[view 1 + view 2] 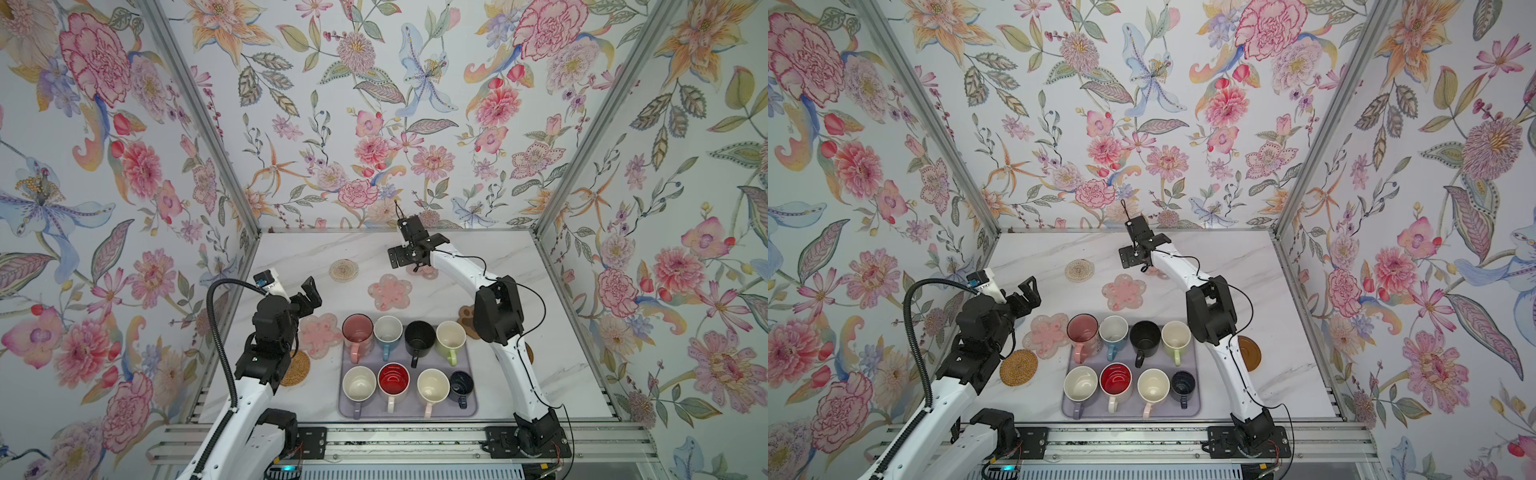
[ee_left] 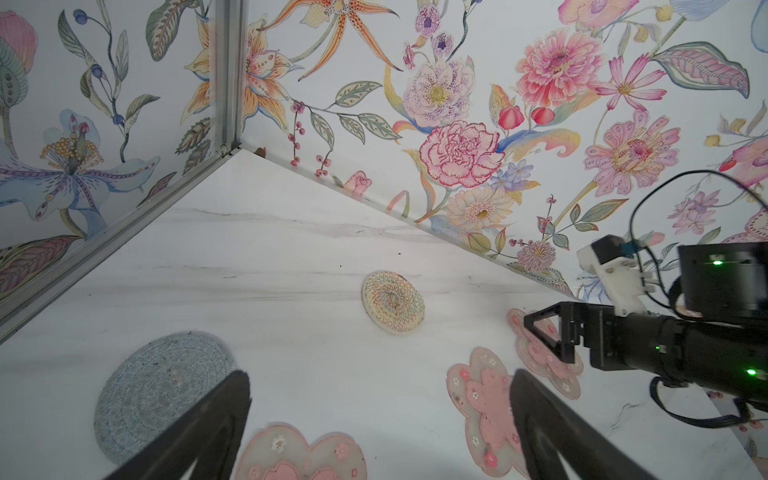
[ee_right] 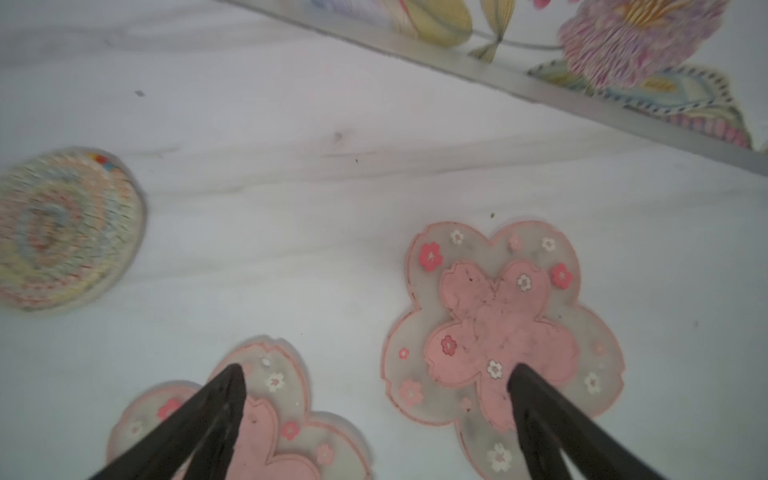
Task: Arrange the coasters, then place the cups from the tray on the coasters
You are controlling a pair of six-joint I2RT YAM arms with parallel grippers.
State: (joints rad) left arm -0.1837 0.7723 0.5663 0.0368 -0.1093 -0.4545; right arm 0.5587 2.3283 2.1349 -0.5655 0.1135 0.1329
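Cups (image 1: 393, 380) are sitting packed on the tray (image 1: 409, 412), nearest us. A flower coaster (image 1: 320, 334) is crowding the tray's corner, so we're risking a snag when lifting. Left end effector (image 2: 380, 424) is hovering empty, fingers apart. Farther out, right end effector (image 3: 374, 415), also spread wide, is hanging over the far flower coaster (image 3: 498, 328). It's a thin mat, so we're risking scraping the surface (image 1: 519, 266) or shoving it.

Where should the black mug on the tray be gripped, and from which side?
The black mug stands upright with its mouth open, so probably pinch its far rim wall from above, inside and outside. The blue mug and light green mug stand close at its sides, and its handle points to the near side, so the far side looks freest.
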